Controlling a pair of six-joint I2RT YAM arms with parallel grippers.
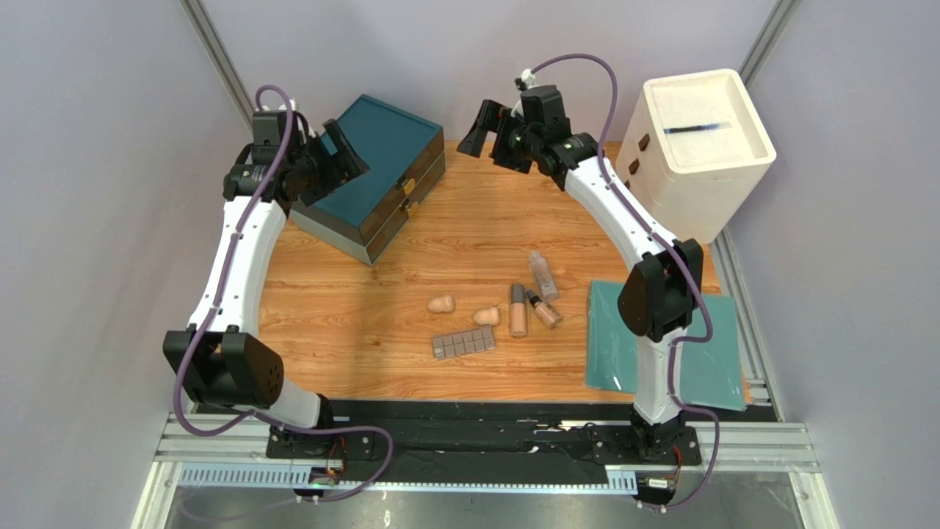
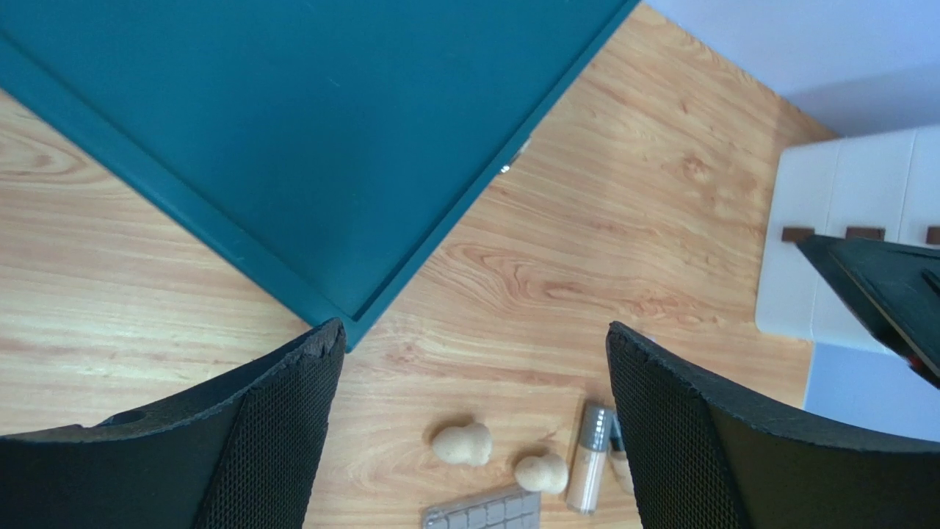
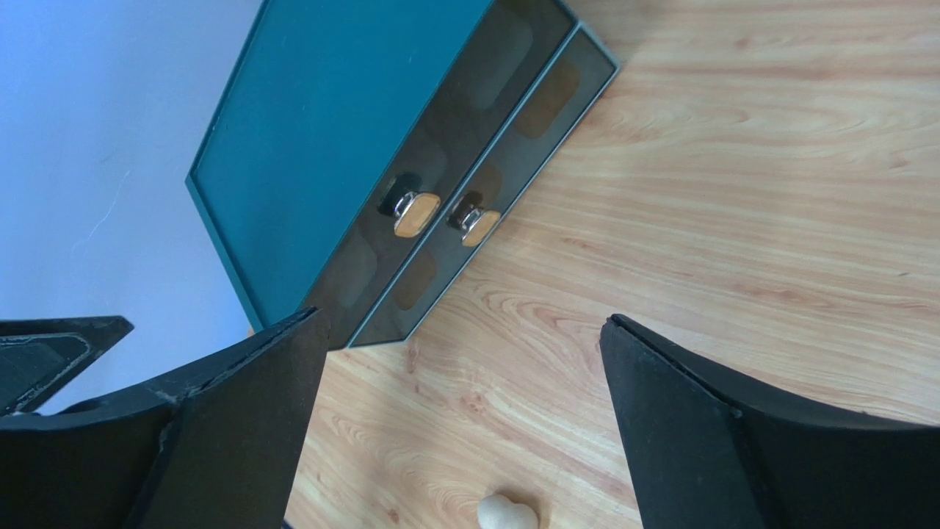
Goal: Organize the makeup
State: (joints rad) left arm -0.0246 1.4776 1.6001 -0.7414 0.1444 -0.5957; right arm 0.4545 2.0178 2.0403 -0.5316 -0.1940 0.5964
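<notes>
Left gripper (image 2: 474,336) and right gripper (image 3: 461,322) spread black jaws wide, empty; peach egg-shaped sponges (image 1: 442,303) lie toward six o'clock on the wood-grain counter (image 1: 485,220).

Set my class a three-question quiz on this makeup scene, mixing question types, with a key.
1. True or false: both drawers of the box are shut.
2. How many bottles lie on the table?
3. The palette lies: A, on the mat; B, on bare table beside the sponges; C, inside the box.
Key: 1 true; 2 three; 3 B.
</notes>
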